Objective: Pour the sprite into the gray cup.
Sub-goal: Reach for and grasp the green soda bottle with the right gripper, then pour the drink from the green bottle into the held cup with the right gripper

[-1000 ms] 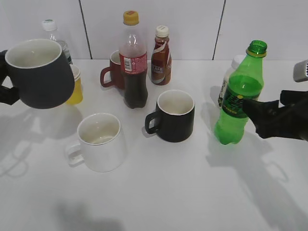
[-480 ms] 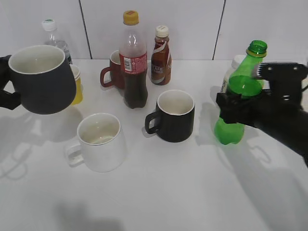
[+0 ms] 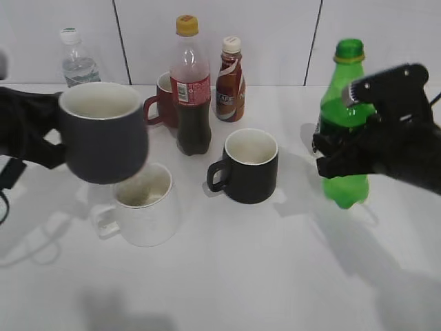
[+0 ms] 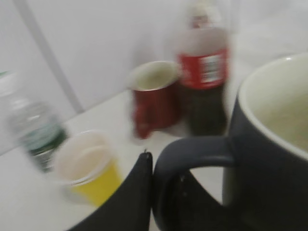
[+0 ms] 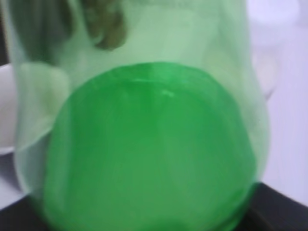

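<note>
The gray cup [image 3: 103, 131] hangs at the left above the white mug [image 3: 141, 205] on the worktop [image 3: 241, 276]. A black mug [image 3: 247, 165] stands at centre, the cola bottle [image 3: 191, 86] behind it. The sprite [image 3: 343, 127] is far right, on the worktop.

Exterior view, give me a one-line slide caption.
Left gripper holds the gray cup aloft while right gripper grips the upright sprite.
</note>
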Controlling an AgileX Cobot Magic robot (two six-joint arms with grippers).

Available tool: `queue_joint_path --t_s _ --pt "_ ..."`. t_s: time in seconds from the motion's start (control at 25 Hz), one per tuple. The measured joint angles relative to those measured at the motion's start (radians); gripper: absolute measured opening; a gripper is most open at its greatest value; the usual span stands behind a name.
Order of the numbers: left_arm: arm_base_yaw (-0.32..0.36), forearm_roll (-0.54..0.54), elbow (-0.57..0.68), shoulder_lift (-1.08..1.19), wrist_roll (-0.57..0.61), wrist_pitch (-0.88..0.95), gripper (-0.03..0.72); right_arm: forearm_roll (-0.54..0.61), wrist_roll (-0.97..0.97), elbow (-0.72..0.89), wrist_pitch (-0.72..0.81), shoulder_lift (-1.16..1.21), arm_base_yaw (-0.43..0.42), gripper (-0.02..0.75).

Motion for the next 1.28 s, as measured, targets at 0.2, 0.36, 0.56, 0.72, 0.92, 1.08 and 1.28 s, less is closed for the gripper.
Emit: queue_joint_path --t_s 0.2,0.36,0.56,0.72,0.92,1.08,1.28 --pt "-0.176 -0.001 -0.061 -0.006 -0.008 0.131 0.055 0.148 -0.379 -0.087 0.168 -0.128 0.066 0.411" --pt "-0.276 0.000 -0.090 -0.006 -0.008 0.151 0.055 0.179 -0.656 -0.150 0.215 -0.137 0.132 0.411" --pt "-0.326 0.001 -0.106 0.002 -0.008 0.153 0.055 0.182 -0.905 -0.200 0.226 -0.137 0.170 0.411" --pt "-0.367 0.000 -0.123 0.030 -0.008 0.157 0.055 0.183 -1.091 -0.219 0.209 -0.137 0.171 0.411" --pt "-0.394 0.001 -0.136 0.048 -0.008 0.153 0.055 0.183 -1.230 -0.219 0.189 -0.137 0.171 0.411" --pt "-0.398 -0.003 -0.140 0.048 -0.008 0.139 0.054 0.184 -1.288 -0.219 0.161 -0.134 0.171 0.411" --pt "-0.420 -0.004 -0.140 0.052 -0.008 0.135 0.055 0.184 -1.339 -0.220 0.093 -0.128 0.171 0.411"
